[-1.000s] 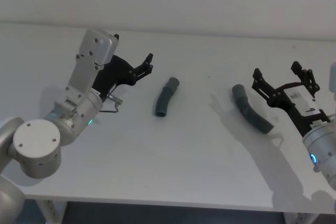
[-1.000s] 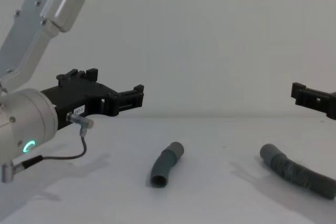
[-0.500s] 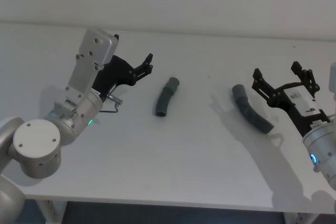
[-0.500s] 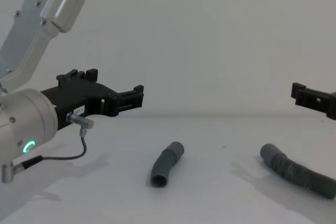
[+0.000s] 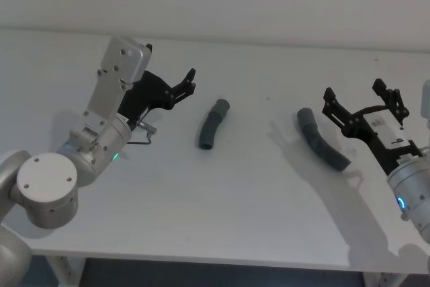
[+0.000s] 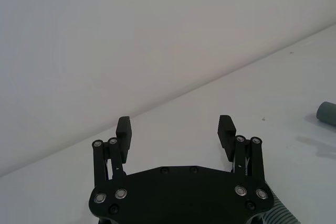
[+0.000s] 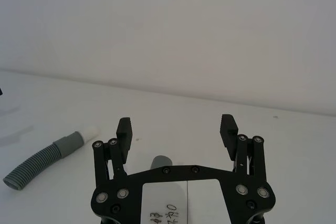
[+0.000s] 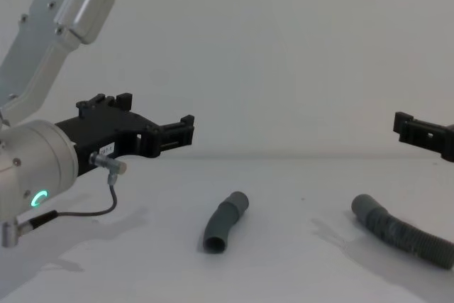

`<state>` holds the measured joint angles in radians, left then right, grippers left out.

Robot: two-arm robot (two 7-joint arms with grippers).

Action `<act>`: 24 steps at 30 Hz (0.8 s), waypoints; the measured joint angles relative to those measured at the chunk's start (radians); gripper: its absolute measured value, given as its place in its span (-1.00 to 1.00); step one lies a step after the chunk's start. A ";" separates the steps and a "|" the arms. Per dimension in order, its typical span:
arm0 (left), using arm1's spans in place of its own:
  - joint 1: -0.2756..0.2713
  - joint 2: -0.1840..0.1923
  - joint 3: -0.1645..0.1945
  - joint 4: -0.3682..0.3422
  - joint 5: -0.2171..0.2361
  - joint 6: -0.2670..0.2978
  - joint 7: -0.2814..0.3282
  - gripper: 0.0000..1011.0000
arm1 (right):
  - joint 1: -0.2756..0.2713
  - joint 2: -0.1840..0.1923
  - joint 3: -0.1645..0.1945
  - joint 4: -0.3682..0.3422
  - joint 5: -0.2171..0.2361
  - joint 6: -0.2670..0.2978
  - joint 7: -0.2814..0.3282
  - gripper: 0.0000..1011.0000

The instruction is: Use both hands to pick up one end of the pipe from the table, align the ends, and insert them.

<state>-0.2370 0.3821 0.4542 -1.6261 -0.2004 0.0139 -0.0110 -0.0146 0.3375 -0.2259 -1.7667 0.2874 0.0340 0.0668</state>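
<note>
Hoses apart on plain white matte table [image 5: 235, 193]: short curved dark grey corrugated piece [image 5: 210, 126] near black ribbed left gripper [image 5: 191, 80], longer piece [image 5: 322, 141] under right gripper [image 5: 353, 89], both spread wide

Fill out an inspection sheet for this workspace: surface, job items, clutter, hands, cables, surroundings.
Surface: white table, matte, unmarked.
Job's things: short curved hose piece lies mid-table; long hose lies to its right, apart from it; ends not joined.
Clutter: nothing seen.
Hands: left hand open, raised above the table, left of the short piece; right hand open, raised beside the long hose; neither holds anything.
Cables: thin dark cable loops at the left wrist.
Surroundings: plain white wall behind the table.
</note>
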 joint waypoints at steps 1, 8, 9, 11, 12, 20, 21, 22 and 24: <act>0.000 0.000 0.000 0.000 0.000 0.000 0.000 0.98 | 0.000 0.000 0.000 0.000 0.000 0.000 0.000 0.98; 0.000 0.000 0.000 0.000 0.000 0.000 0.000 0.98 | 0.000 0.000 0.000 0.000 0.000 0.000 0.000 0.98; 0.000 0.000 0.000 0.000 0.000 0.000 0.000 0.98 | 0.000 0.000 0.000 0.000 0.000 0.000 0.000 0.98; 0.000 0.000 0.000 0.000 0.000 0.000 0.000 0.98 | 0.000 0.000 0.000 0.000 0.000 0.000 0.000 0.98; 0.000 0.000 0.000 0.000 0.000 0.000 0.000 0.98 | 0.000 0.000 0.000 0.000 0.000 0.000 0.000 0.98; 0.000 0.000 0.000 0.000 0.000 0.000 0.000 0.98 | 0.000 0.000 0.000 0.000 0.000 0.000 0.000 0.98; 0.000 0.000 0.000 0.000 0.000 0.000 0.000 0.98 | 0.000 0.000 0.000 0.000 0.000 0.000 0.000 0.98; 0.000 0.000 0.000 0.000 0.000 0.000 0.000 0.98 | 0.000 0.000 0.000 0.000 0.000 0.000 0.000 0.98; 0.000 0.000 0.000 -0.001 0.000 0.000 0.000 0.98 | 0.000 0.000 0.000 0.000 0.000 0.000 0.000 0.98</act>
<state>-0.2370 0.3822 0.4542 -1.6267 -0.2004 0.0140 -0.0112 -0.0146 0.3375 -0.2259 -1.7667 0.2874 0.0340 0.0668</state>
